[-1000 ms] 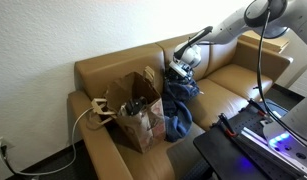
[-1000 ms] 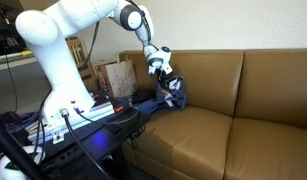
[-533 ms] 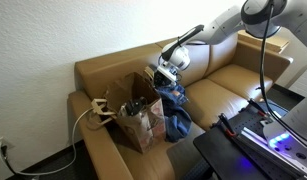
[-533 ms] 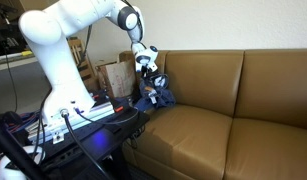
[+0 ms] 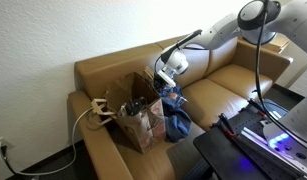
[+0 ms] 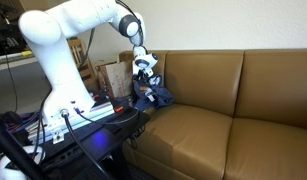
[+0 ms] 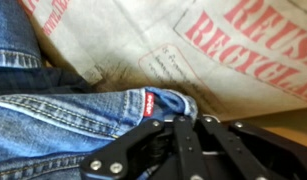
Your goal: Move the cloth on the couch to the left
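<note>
The cloth (image 5: 176,110) is rumpled blue denim with a small red tag. It hangs from my gripper over the end seat of the tan leather couch (image 5: 225,84), next to the brown paper bag (image 5: 136,114). My gripper (image 5: 165,84) is shut on the cloth's upper edge, close to the bag. In an exterior view the cloth (image 6: 153,97) drapes below the gripper (image 6: 144,74) at the couch (image 6: 233,115) end. In the wrist view the shut fingers (image 7: 179,126) pinch denim (image 7: 53,120), with the printed bag (image 7: 193,50) right behind.
A white cable (image 5: 88,112) lies over the couch armrest beside the bag. A black table (image 5: 243,145) with the robot's base stands in front of the couch. A wooden shelf unit (image 6: 83,55) stands beyond the armrest. The other two seat cushions (image 6: 203,130) are bare.
My gripper has moved along the couch toward the paper bag end, carrying the cloth with it. The cloth now sits bunched right beside the bag.
</note>
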{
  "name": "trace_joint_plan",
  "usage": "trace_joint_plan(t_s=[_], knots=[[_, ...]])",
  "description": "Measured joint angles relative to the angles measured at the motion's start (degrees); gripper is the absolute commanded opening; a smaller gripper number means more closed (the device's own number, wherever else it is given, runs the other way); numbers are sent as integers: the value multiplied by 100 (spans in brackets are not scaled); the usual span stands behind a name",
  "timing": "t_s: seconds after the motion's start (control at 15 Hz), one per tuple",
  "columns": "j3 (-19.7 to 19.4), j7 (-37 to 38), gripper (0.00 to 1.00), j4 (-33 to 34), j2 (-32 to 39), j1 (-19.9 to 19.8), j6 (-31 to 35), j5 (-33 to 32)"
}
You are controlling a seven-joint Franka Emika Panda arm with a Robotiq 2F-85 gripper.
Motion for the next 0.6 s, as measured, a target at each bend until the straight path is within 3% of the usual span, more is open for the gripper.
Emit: trace_joint_plan(t_s=[0.33,0.4,0.47,0.6], knots=[[150,-543,1,135,255,76,-1025,106],[150,-608,30,157,268,93,-1285,107],[136,-647,32,199,271,116,-1595,107],[24,-650,45,347,263,229,-2177,89]])
